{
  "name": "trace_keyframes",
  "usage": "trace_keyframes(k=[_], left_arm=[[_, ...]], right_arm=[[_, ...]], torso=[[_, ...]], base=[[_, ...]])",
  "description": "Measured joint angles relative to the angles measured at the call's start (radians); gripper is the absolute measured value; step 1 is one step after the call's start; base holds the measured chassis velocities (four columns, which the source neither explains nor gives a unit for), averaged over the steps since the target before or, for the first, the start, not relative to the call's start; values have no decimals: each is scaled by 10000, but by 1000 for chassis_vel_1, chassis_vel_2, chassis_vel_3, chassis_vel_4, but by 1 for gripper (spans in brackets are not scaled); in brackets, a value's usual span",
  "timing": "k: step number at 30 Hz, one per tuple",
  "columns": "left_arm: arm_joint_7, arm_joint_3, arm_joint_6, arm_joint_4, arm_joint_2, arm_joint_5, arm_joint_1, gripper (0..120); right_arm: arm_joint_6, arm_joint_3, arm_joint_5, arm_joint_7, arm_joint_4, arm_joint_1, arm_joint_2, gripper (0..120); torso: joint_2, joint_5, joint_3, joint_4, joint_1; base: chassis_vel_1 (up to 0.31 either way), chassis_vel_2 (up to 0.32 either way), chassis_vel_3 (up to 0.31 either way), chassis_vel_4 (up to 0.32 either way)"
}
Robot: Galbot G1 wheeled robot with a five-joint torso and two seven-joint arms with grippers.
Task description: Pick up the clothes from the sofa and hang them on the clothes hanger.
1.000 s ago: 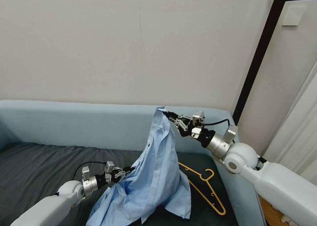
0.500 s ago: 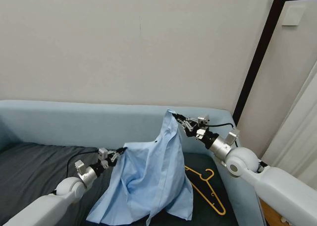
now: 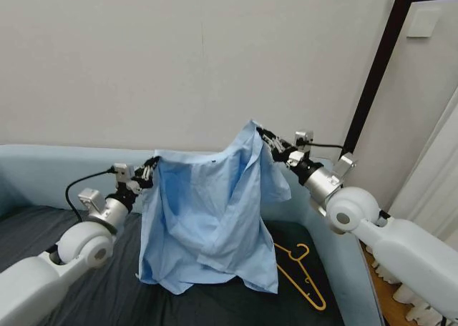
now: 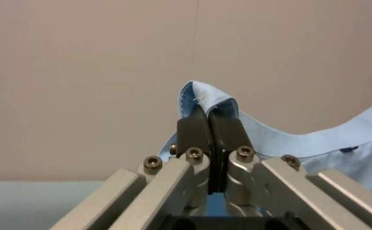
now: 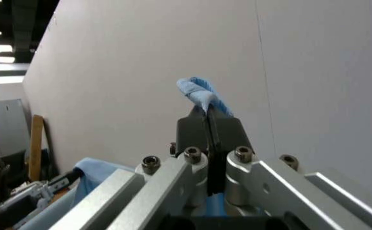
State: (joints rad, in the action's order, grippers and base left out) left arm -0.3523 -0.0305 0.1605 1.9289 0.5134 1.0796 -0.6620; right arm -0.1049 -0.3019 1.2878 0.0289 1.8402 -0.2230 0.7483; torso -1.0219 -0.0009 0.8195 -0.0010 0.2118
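The left pincer (image 3: 148,170) is now holding its edge of the blue shirt (image 3: 207,219) up at the level of the sofa (image 3: 64,172) back. A second ago it was working low over the dark seat with the cloth bunched beside it. The right pincer (image 3: 266,139) has also been rising, and is gripping the other shoulder near the collar. Both pincers are clamped tight on fabric, and each wrist view is showing a fold of blue cloth squeezed between closed pads. The shirt is no longer slumping in a heap. It is hanging spread between the two arms, with its lower hem trailing close to the seat. The yellow hanger (image 3: 297,269) is lying untouched on the seat at the right end, below the right arm. The pick-up seems done, but getting the shirt onto the hanger is not yet beginning.
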Motion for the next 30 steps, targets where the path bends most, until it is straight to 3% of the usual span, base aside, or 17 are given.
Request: trace_keyframes(k=[8,9,16,22,30], left_arm=[[-888,-1099,-190,1561,-1381,778,-286,0],[-1014,-1661,-228,2009,-1782,993,-588,0],[-1203,-3240,-636,3166,-2624,1342,-1590,0],[-1249,-3110,-820,3302,-2235,1069,-1878,0],[-1193,-2297,-1001,2320,-1234,88,-2225,0]], right_arm=[[43,261,955,65,1557,-186,-809,0],[84,493,1205,-52,2058,-388,-1149,0],[166,1405,1584,-105,3551,-1495,-2555,0],[170,2365,1469,-41,3979,-3071,-2922,0],[-22,2483,404,-488,3065,-4439,-2122,0]], torso=[[0,3,0,0,-1],[0,4,0,2,-1],[-1,9,-2,-4,-3],[-2,4,-1,-3,-2],[-1,0,1,-2,-1]], base=[[0,0,0,0],[0,0,0,0],[0,0,0,0],[0,0,0,0],[0,0,0,0]])
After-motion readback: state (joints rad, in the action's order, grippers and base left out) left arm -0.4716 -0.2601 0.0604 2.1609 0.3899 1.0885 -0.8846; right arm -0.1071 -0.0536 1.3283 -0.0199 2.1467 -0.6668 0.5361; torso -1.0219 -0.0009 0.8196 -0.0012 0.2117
